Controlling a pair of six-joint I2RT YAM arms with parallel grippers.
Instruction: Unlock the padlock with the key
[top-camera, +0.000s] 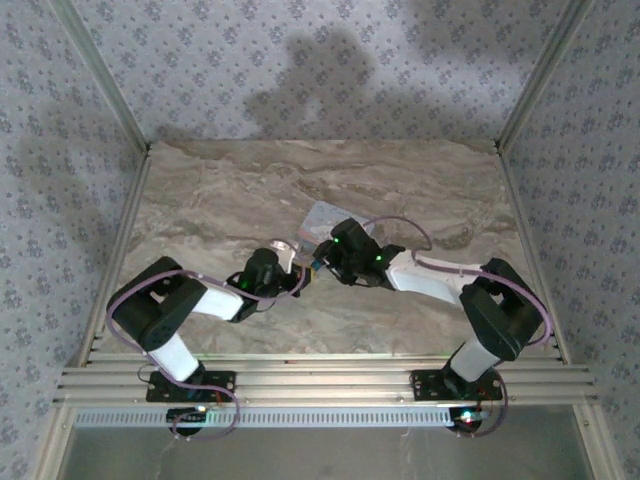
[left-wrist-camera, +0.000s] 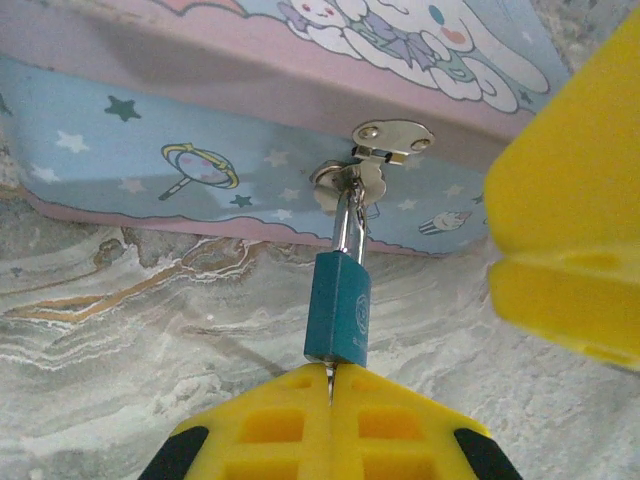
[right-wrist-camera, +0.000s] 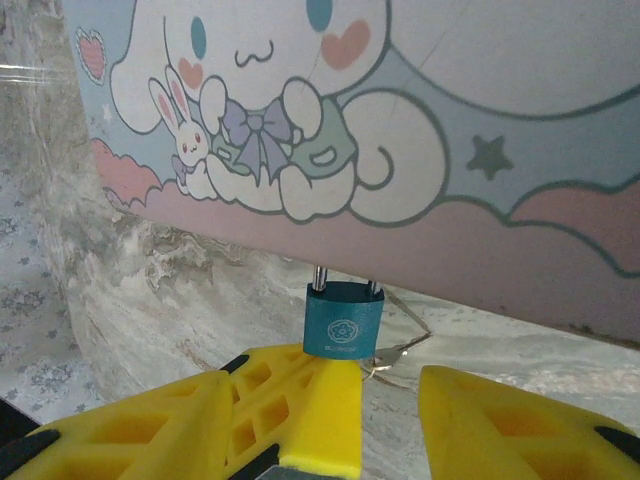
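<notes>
The small teal padlock (left-wrist-camera: 338, 305) hangs by its steel shackle from the silver hasp (left-wrist-camera: 391, 139) on the front of the pale blue cartoon box (left-wrist-camera: 150, 150). My left gripper (left-wrist-camera: 330, 385) is shut on the key (left-wrist-camera: 329, 374). Just a thin metal sliver of it shows, running up into the padlock's underside. From the right wrist view the padlock (right-wrist-camera: 343, 325) sits just above the left gripper's yellow fingers (right-wrist-camera: 310, 410). My right gripper (right-wrist-camera: 325, 390) is open, with one finger on each side of them. From above, both grippers (top-camera: 290, 270) (top-camera: 325, 255) meet at the box (top-camera: 325, 218).
A silver key-shaped piece with a ring (right-wrist-camera: 398, 353) hangs from the key in my left gripper, just behind the padlock. The box's front wall stands close ahead of both grippers. Metal frame rails (top-camera: 120, 230) line the table's sides, with patterned cloth walls beyond.
</notes>
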